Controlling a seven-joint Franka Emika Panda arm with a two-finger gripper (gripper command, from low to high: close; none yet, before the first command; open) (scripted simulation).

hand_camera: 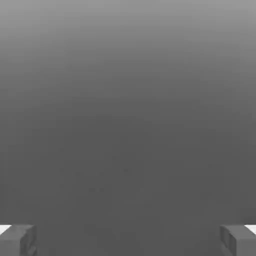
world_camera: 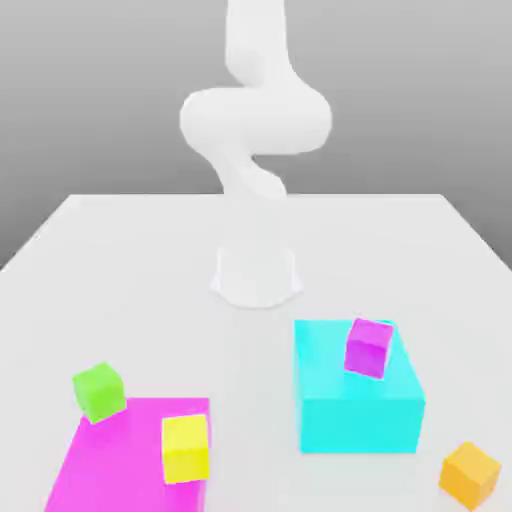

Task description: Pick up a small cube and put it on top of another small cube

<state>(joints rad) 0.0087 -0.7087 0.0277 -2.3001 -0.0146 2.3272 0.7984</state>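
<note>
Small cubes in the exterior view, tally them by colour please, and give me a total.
Small green cube: 1
Small yellow cube: 1
Small purple cube: 1
Small orange cube: 1
Total: 4

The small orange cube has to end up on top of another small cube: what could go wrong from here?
The green cube sits turned at the magenta block's edge, so stacking there might topple it. The orange cube lies near the exterior view's lower right corner, perhaps a long reach.
</note>
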